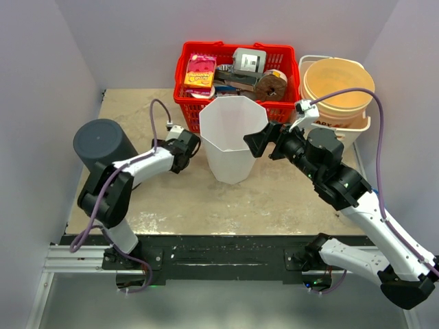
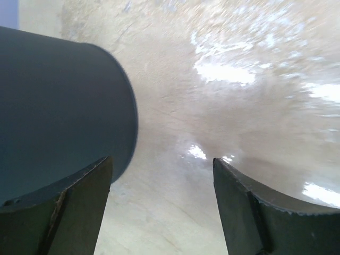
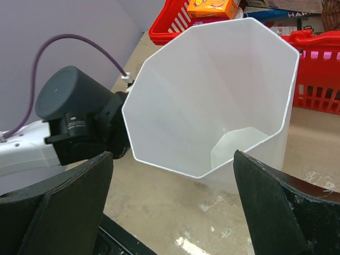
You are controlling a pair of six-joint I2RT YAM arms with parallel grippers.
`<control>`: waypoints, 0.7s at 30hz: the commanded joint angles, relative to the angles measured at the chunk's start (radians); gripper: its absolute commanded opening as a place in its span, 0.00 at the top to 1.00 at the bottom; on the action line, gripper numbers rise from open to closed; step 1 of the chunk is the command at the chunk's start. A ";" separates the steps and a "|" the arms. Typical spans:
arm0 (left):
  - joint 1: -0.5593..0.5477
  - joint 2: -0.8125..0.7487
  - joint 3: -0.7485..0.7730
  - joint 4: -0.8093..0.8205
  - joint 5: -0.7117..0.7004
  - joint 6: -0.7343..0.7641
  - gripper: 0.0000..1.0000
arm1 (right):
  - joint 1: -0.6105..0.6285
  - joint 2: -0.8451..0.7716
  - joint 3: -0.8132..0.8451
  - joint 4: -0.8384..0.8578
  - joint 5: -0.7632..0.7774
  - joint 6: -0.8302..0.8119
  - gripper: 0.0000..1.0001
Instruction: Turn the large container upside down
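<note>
Upright white octagonal container (image 1: 232, 140), mouth up, at mid-tabletop (image 1: 274, 199). Right end effector (image 1: 264, 142): jaws spread wide at the container's right rim, gripping nothing. Left end effector (image 1: 186, 147): likewise wide and empty, just beside the container's left wall.

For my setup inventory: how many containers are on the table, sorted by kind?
White octagonal plastic bin: 1
Dark grey cylindrical container: 1
Red plastic mesh basket: 1
Nested containers: 2, a tan round bucket nested in a whitish rectangular bin
Total: 5
</note>
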 commanded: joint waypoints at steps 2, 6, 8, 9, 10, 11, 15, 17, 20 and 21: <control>-0.014 -0.183 -0.089 0.044 0.160 -0.124 0.22 | 0.001 -0.004 0.008 0.025 0.010 -0.012 0.01; -0.026 -0.345 -0.200 0.040 0.188 -0.262 0.22 | 0.001 -0.001 0.011 0.025 0.010 -0.015 0.01; -0.042 -0.396 -0.231 0.038 0.178 -0.299 0.22 | 0.000 0.005 0.009 0.026 0.007 -0.016 0.01; -0.049 -0.434 -0.249 0.003 0.161 -0.360 0.22 | 0.000 0.007 0.011 0.026 0.004 -0.018 0.01; -0.060 -0.448 -0.255 -0.020 0.141 -0.391 0.22 | 0.000 0.014 0.012 0.026 0.003 -0.018 0.01; -0.065 -0.460 -0.261 -0.056 0.120 -0.412 0.22 | 0.000 0.014 0.014 0.028 0.003 -0.019 0.01; -0.089 -0.503 -0.295 -0.184 0.056 -0.625 0.21 | 0.001 0.024 0.011 0.042 -0.010 -0.010 0.01; -0.091 -0.526 -0.324 -0.219 0.041 -0.685 0.21 | 0.000 0.027 0.009 0.042 -0.011 -0.010 0.01; -0.089 -0.568 -0.347 -0.247 0.030 -0.721 0.21 | 0.001 0.028 0.012 0.042 -0.013 -0.009 0.01; -0.089 -0.581 -0.358 -0.258 0.023 -0.754 0.21 | 0.000 0.031 0.012 0.042 -0.013 -0.010 0.01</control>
